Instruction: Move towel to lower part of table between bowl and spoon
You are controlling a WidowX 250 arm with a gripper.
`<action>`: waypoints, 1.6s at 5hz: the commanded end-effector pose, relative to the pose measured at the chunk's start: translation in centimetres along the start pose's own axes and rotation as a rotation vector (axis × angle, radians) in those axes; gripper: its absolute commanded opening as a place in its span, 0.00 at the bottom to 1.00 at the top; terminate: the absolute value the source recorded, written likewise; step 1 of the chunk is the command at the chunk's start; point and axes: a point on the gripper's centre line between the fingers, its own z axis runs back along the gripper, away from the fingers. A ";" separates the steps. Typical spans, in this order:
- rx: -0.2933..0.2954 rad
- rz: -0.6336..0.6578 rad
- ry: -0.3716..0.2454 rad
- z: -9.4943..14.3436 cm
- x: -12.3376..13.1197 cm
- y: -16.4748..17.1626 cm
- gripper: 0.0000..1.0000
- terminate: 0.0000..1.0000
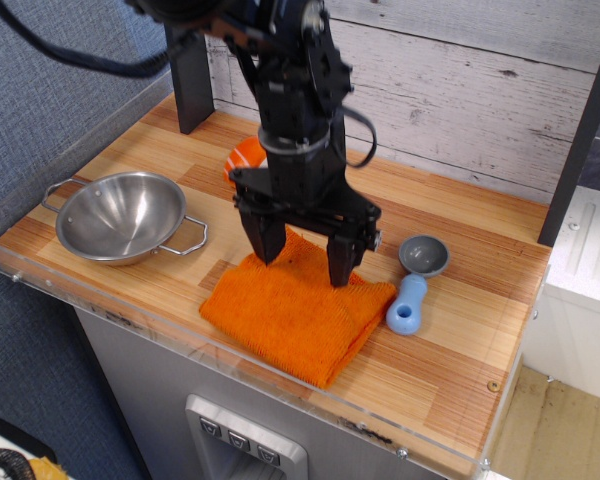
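Tool [304,254] open, towel [298,315] lying diagonal

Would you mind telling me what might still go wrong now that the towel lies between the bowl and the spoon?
The gripper hangs open just above the towel, its jaws near the rear edge; a snagged knit could lift the cloth as it rises. The towel's right corner touches or nearly touches the spoon, so any drag may nudge it. The towel's front corner lies close to the table's front rim, where a pull could bunch it.

Orange ribbed towel [295,315], silver bowl [120,216], light-blue-handled spoon [412,290].
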 end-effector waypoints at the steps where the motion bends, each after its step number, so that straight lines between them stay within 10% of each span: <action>1: 0.002 0.008 -0.098 4.4 0.8 0.3 1.00 0.00; 5: -0.105 0.061 0.024 4.3 0.8 1.9 1.00 0.00; 8: -0.104 -0.004 -0.018 4.9 0.6 0.8 1.00 0.00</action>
